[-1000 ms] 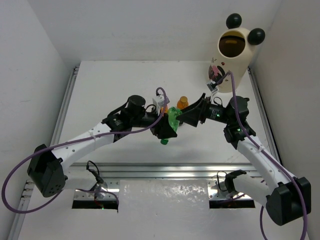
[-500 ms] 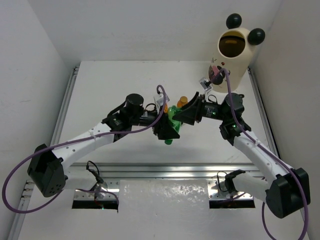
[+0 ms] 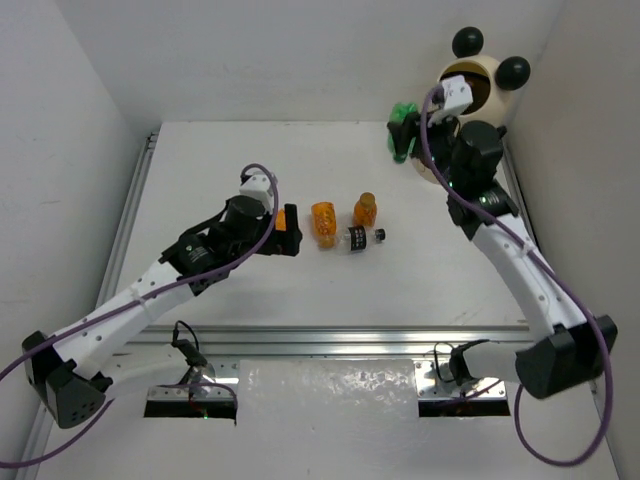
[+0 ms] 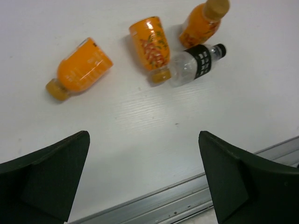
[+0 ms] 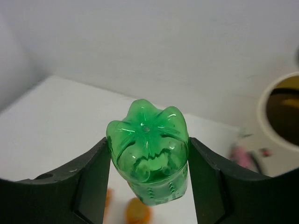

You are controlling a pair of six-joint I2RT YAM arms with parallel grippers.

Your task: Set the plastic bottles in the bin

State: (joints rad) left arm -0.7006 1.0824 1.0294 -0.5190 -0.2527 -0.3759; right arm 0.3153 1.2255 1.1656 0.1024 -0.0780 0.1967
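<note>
Upper right of the overhead view: the right gripper [image 5: 148, 149] clamps a green bottle [image 3: 402, 130], held high just left of the ball-eared bin [image 3: 497, 78], not over its mouth. The left gripper [image 4: 144, 140] gapes empty above three orange bottles [image 4: 79, 70] and a black-labelled clear bottle [image 4: 196, 65] mid-frame. Releasing here would likely drop the bottle outside the rim.

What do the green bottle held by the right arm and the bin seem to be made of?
Green bottle: translucent glossy plastic, by the light passing through and its moulded petal base. Bin: opaque cream, smooth and fairly matte; likely plastic, though painted metal cannot be ruled out.
</note>
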